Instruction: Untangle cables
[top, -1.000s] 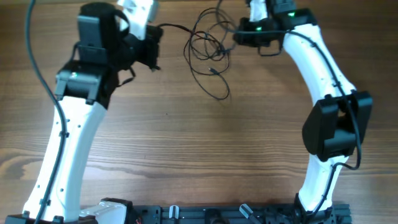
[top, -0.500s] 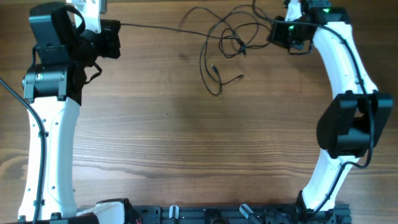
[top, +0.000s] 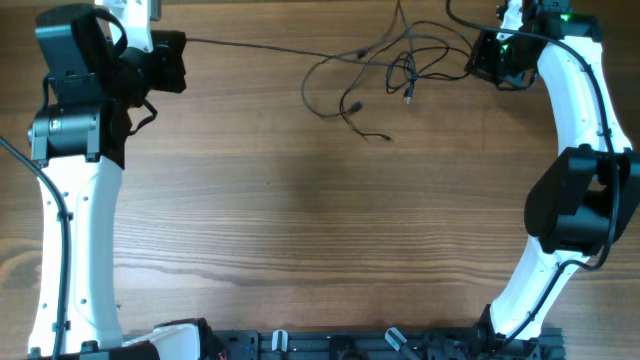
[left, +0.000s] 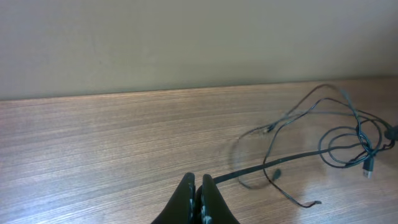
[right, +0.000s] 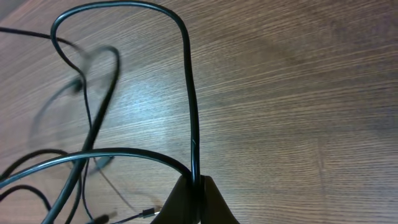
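When seen from above, left gripper (top: 178, 58): far left, pinching one taut strand.
Cables (top: 400, 62): thin black tangle on wooden table (top: 300, 230), top middle, between both grippers.
Handling: probably light, limp, slightly springy; best taken near a plug end (left: 366, 175).
Right gripper (right: 196, 186): pressed together on another strand.

Black cables (top: 404, 68) on brown wood-grain table (top: 300, 220)

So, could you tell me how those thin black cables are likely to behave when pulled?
Probably floppy: the cables lie in loose loops. Likely light: the strand from the left gripper runs nearly straight. They may snag, since loops cross near the right gripper.
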